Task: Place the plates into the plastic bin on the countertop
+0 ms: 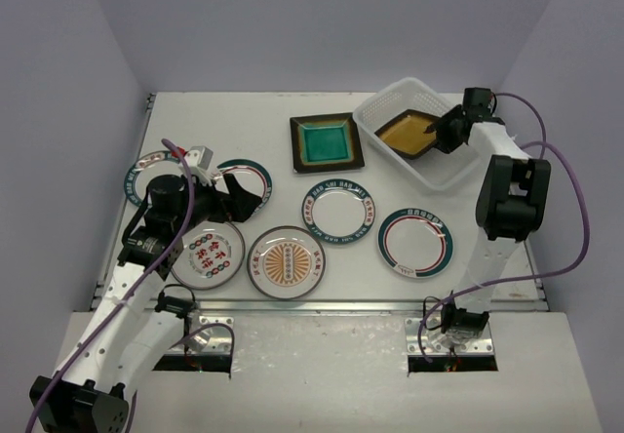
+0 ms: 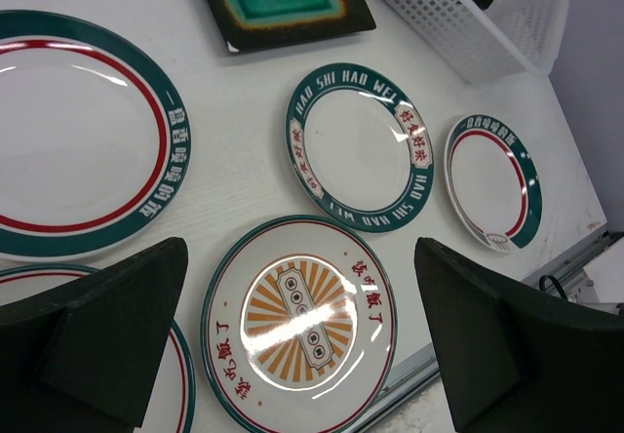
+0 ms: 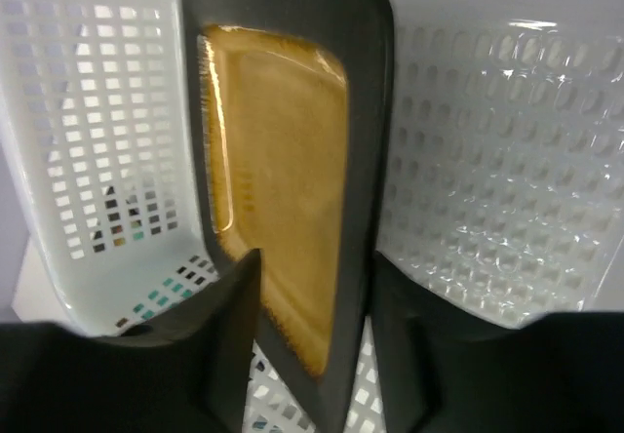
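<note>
Amber plate, square and dark-rimmed, sits edge-on between the fingers of the right gripper. One finger overlaps its glazed face. A thin sliver of white mesh shows between its rim and the other finger, so the jaws stand a little apart, and I cannot tell whether they grip it. The plate is inside the plastic bin, tilted, with the perforated walls close on both sides. From above, the bin sits at the far right corner of the countertop.

The left gripper hangs with its jaws spread wide and nothing between them, above the near left group of round plates. The sunburst plate lies flat directly below the gap. Beyond it lie the lettered teal-rimmed plate and, to its right, a smaller-looking ringed plate. A large ringed plate lies on the left. The teal square plate lies flat just left of the bin.
</note>
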